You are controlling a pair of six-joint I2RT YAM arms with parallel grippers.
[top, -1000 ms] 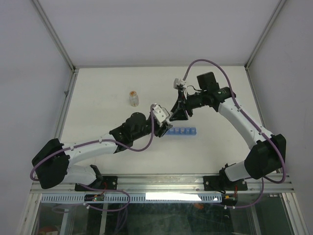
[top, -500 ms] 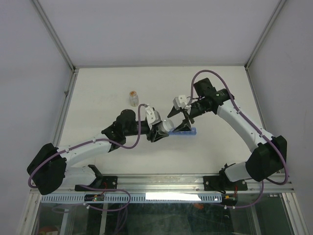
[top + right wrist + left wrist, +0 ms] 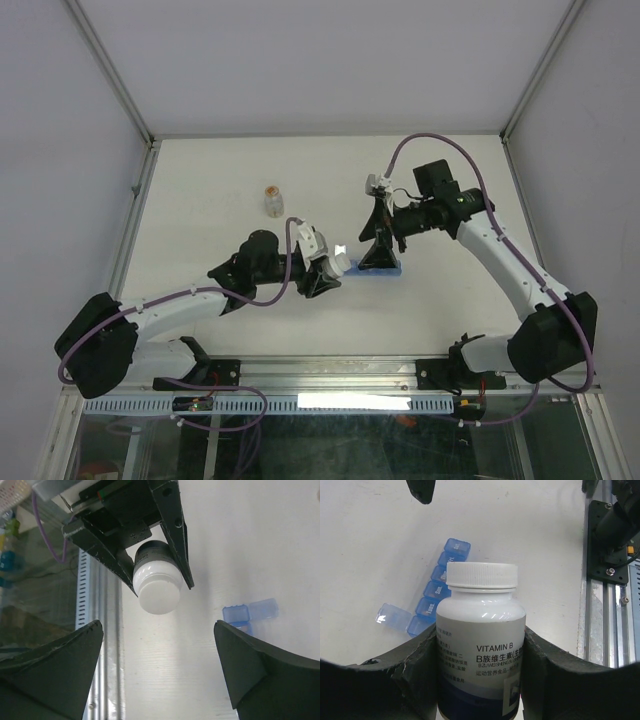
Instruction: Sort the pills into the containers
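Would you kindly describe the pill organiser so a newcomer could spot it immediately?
On the white table, look near the middle, by the right claw. The pill organiser is a blue translucent strip of square lidded compartments; the bottle is white, the vial clear.

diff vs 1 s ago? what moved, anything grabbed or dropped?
Right pincer swung toward the near edge and now hangs open over the blue pill organizer. Left pincer, shut on the white vitamin bottle, drew back slightly leftward. Right pincer let go of the bottle's cap. Organizer and small vial stayed put.
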